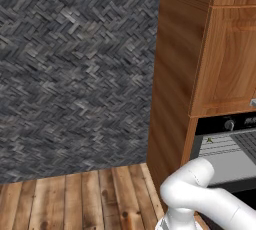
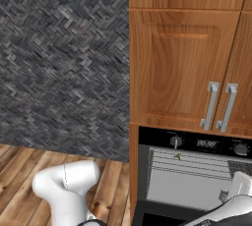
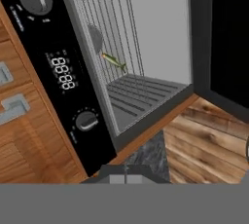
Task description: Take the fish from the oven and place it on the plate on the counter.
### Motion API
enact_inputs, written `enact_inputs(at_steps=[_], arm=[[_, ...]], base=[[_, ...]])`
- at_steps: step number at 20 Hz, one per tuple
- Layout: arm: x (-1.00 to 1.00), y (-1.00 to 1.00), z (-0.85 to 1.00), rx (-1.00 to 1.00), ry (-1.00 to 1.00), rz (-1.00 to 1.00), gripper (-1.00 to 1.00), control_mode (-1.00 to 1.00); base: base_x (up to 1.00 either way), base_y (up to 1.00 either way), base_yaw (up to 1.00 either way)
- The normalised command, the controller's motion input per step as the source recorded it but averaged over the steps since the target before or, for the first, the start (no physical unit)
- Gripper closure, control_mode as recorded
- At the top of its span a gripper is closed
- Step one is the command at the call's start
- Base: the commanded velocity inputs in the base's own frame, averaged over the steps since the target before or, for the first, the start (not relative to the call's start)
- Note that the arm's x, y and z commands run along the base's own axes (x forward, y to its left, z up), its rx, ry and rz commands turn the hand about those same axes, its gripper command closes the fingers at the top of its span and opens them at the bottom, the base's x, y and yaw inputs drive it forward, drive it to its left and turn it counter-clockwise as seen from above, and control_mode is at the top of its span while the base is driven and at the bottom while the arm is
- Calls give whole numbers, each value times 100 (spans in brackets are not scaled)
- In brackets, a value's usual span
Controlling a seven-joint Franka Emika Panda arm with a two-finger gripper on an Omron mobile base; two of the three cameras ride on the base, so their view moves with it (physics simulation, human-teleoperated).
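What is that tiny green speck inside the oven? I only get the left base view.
Observer: It's the fish. The hand view shows it slim, with yellowish touches, lying on a wire rack.
Operator: How many knobs does the oven have? I see one.
Observer: Two. The right base view shows a knob on the left and a second knob on the right.
Operator: What's between them?
Observer: A small display. In the hand view it reads 88:88.

Glossy white rounded arm (image 1: 200, 194) segments, dark joint seams
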Motion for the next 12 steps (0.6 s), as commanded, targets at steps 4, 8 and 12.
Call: enact_inputs(at_steps=[4, 8, 12], arm=[[85, 21, -22, 0, 1, 0, 100, -100], [56, 20, -60, 6, -5, 0, 100, -100], [33, 7, -83, 20, -8, 0, 100, -100]], base=[[0, 0, 0], [0, 0, 0], [0, 0, 0]])
